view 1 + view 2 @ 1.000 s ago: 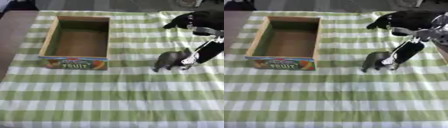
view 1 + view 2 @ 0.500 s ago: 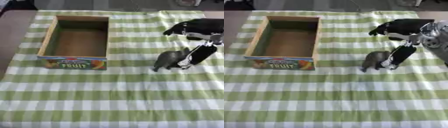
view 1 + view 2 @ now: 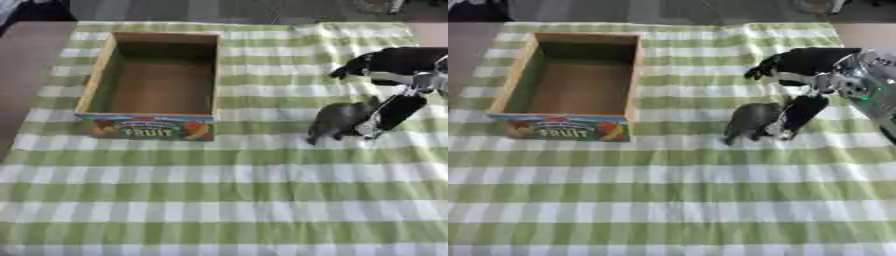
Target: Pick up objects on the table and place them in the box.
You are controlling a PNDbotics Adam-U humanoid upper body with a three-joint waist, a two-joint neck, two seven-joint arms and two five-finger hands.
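In the left eye view, the right robot hand (image 3: 394, 75) comes in from the right, its thumb (image 3: 395, 111) pointing down just beside a small grey object (image 3: 337, 119) on the green checked cloth (image 3: 227, 190); whether it grips, I cannot tell. In the right eye view, the box (image 3: 500, 95) stands well apart to the left, open at the top.

right hand (image 3: 811, 75) fingers blurred, grey object (image 3: 752, 120) indistinct
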